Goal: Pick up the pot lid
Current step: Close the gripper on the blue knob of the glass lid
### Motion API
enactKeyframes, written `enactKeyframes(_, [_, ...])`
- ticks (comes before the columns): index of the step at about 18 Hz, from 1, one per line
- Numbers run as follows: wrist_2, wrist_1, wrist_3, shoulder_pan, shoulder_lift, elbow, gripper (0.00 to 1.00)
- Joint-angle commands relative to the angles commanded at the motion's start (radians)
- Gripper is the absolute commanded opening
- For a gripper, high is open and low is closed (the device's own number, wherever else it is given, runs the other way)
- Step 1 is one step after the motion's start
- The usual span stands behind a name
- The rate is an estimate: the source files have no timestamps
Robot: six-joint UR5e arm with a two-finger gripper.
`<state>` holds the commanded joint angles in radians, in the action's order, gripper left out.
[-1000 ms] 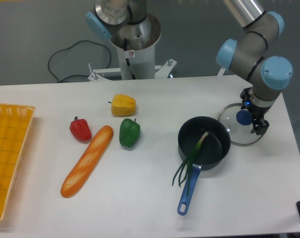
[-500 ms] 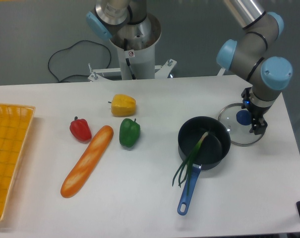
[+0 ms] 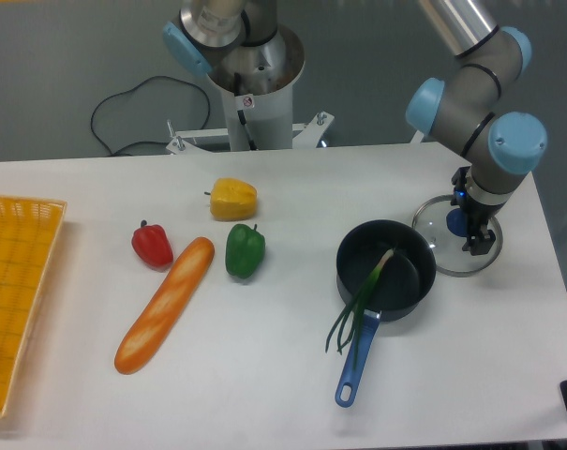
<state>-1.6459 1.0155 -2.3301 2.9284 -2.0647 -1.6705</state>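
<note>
With gripper (image 3: 470, 223) spread wide, straddle the blue knob (image 3: 457, 222) squarely before closing, then lift the lid (image 3: 443, 249) level.

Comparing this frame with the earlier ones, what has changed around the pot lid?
The tool has shifted a little toward the picture's left, bringing its fingers closer to the lid's blue knob. Its fingers still stand apart, and nothing has visibly been gripped or let go. The pot lid, the black pan with the green onions, and the vegetables and bread stayed put.
</note>
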Motion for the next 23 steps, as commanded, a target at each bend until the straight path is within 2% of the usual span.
enactKeyframes(8, [-0.006,0.003,0.006,0.000,-0.003,0.005,0.96])
enactKeyframes(13, [-0.008,0.005,0.011,0.000,-0.003,0.005,0.83])
enactKeyframes(15, [-0.008,0.005,0.011,0.000,-0.003,0.005,0.82])
enactKeyframes(18, [-0.020,0.006,0.014,-0.002,-0.003,0.008,0.69])
enactKeyframes(20, [-0.026,0.006,0.014,-0.002,-0.003,0.011,0.69])
enactKeyframes(23, [-0.028,0.008,0.015,-0.003,-0.003,0.011,0.62])
